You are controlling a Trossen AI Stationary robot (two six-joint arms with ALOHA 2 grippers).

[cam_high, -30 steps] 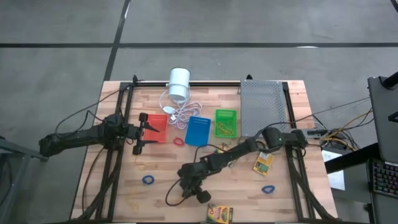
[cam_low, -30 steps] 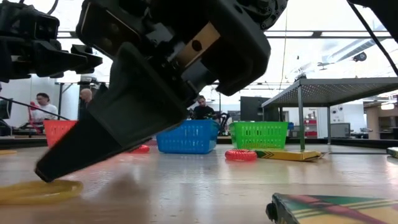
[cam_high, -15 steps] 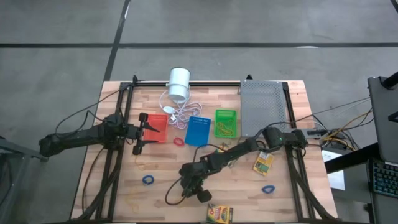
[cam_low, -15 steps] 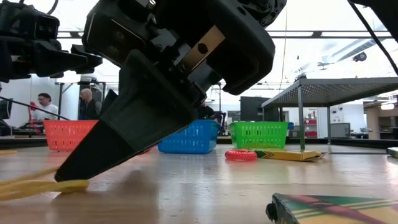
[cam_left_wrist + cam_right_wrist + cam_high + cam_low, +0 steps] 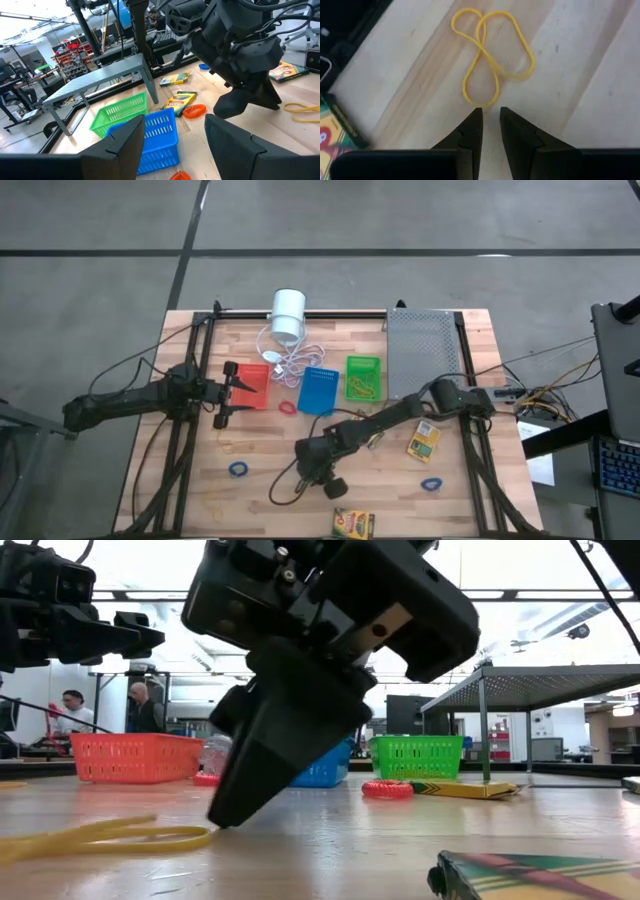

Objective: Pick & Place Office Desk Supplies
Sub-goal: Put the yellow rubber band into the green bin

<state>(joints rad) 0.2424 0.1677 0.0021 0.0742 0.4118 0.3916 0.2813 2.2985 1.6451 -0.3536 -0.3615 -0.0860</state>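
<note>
- The wooden table (image 5: 470, 480) carries everything; a grey perforated tray (image 5: 424, 352) stands at its far right, and a white cylinder (image 5: 288, 314) with its cord lies at the far middle.
- The right arm reaches across to the near middle of the table. Its right gripper (image 5: 491, 131) points down at the boards, fingers a narrow gap apart and holding nothing.
- The left arm waits at the far left. Its left gripper (image 5: 236, 392) hangs spread wide and empty beside the red-orange basket (image 5: 250, 383).
- The blue basket (image 5: 319, 389) and green basket (image 5: 363, 377) sit in a row to the right of the red-orange one, along the far middle.
- Crayon boxes: one (image 5: 424, 442) at the right, another (image 5: 353, 524) at the near edge.
- The yellow rubber band (image 5: 490, 52) lies twisted into a figure-eight, flat on the wood just ahead of the right fingertips, not between them.
- A red band (image 5: 288, 408) lies near the blue basket; blue bands (image 5: 237, 470) lie to the near left and near right.
- The step in hand looks like picking up the yellow band. Next, the fingers likely need to open somewhat, move forward over a strand, press down to the wood and close, since a thin, flat band slips away easily.
</note>
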